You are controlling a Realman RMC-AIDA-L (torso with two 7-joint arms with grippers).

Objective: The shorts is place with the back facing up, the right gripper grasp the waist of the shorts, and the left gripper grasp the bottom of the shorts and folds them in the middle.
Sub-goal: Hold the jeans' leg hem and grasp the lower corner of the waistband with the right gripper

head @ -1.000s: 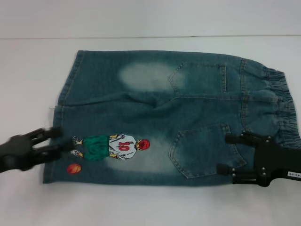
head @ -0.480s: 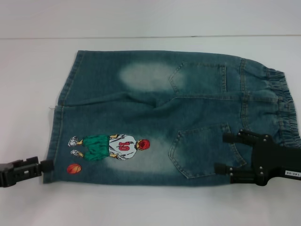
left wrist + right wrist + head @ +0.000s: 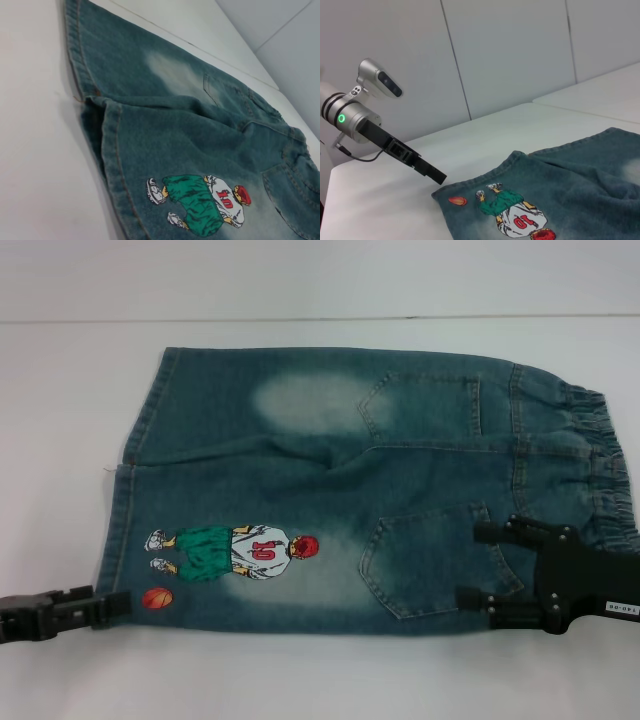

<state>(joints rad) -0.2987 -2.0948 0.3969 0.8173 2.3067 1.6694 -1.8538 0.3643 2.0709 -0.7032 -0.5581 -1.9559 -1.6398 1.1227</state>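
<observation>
We see the denim shorts (image 3: 360, 490) lying back-up on the white table (image 3: 300, 680); the right tool (image 3: 478, 565) spread over the waist-side pocket, the left tool (image 3: 115, 605) open at the hem corner

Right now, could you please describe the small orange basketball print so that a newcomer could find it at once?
Start at the shorts spread flat on the white table, then go to their hem corner beside the left gripper. The basketball print sits there, just below the cartoon player's shoes. It is the only plain orange ball, separate from the figure.
</observation>
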